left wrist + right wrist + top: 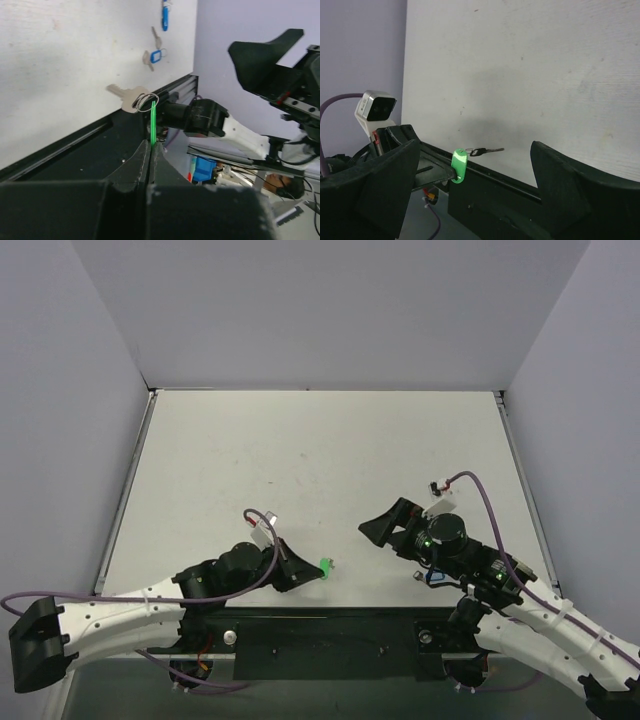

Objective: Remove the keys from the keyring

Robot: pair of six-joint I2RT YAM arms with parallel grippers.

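My left gripper [303,574] is shut on the bright green tag [324,566] and holds it well above the table's near edge. In the left wrist view the tag [151,124] stands edge-on between the closed jaws [151,146]. The thin keyring [146,101] and the small silver key [124,94] hang from the tag's top. My right gripper [392,523] is open and empty, to the right of the tag. In the right wrist view the tag [458,165], the ring [469,150] and the key [489,150] lie between its wide-spread fingers [385,175], further off.
Blue-tagged keys [156,56] and another blue tag [165,15] lie on the white table [320,460] near my right arm; a blue piece [434,578] shows under that arm. A black rail [330,625] runs along the near edge. Grey walls enclose the table.
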